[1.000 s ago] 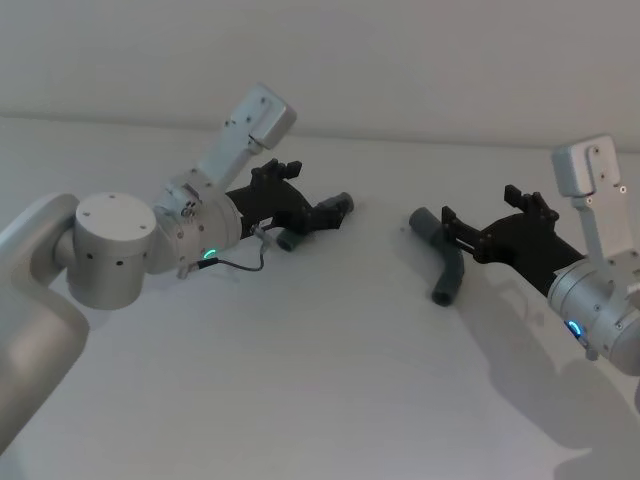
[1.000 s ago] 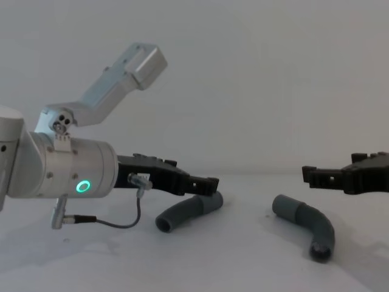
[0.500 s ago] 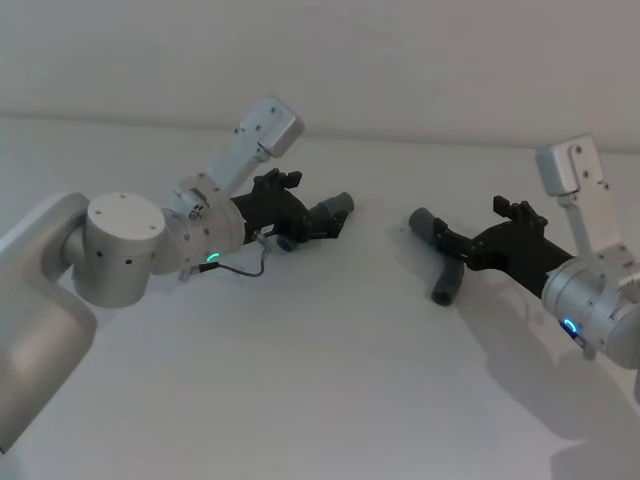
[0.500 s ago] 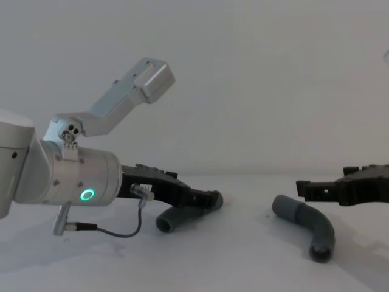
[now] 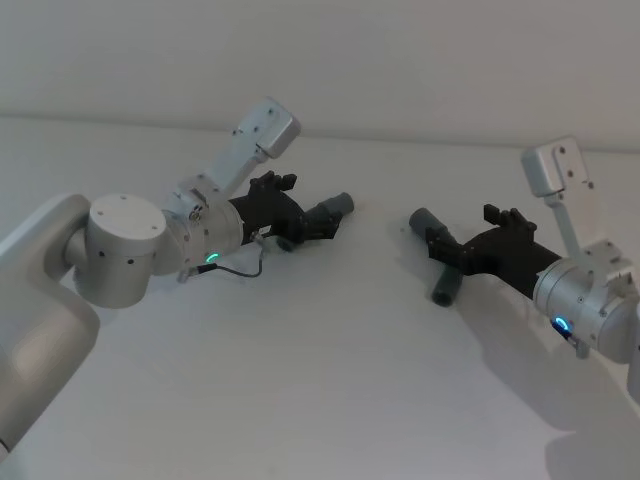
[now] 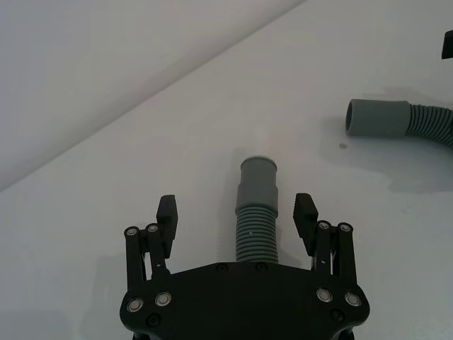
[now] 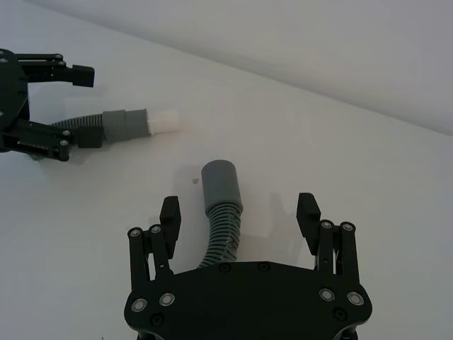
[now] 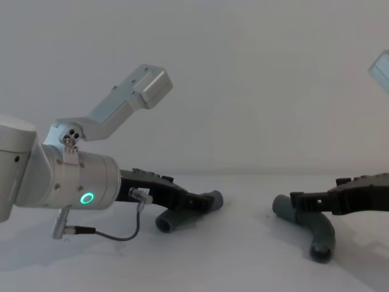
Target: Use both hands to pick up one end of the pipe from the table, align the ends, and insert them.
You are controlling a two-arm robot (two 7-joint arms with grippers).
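Head view: my black skeletal two-finger left gripper [image 5: 325,222] sits low over the wide matte white table [image 5: 330,390]. Its jaws are spread to either side of the left dark grey bent ribbed hose piece [image 5: 338,207]. One cuff of that piece pokes out beyond the fingertips and the other end shows beneath the jaw body. My matching black right gripper [image 5: 442,248] is likewise released and straddles the right dark grey bent ribbed hose piece [image 5: 446,285]. One end of it juts past the fingertips and the rest bends away to the near side of the jaws.

Left wrist view: the left piece's ribbed middle runs straight between my two fingers [image 6: 167,212], with a gap on each side and touching neither. Its smooth grey cuff [image 6: 258,177] reaches just past the fingertips. Well ahead and off to one side of the jaws lies the right piece's plain open grey socket [image 6: 371,119].

Right wrist view: the right piece sits between the open jaws, nearer one finger than the other and touching neither, its socket just beyond the tips. Farther ahead, the left piece's narrower white tip [image 7: 163,119] sticks out from the left jaws.

Chest view: both pieces rest on the table. The left one lies under my left jaws, and the right one's bend drops below my right jaws.
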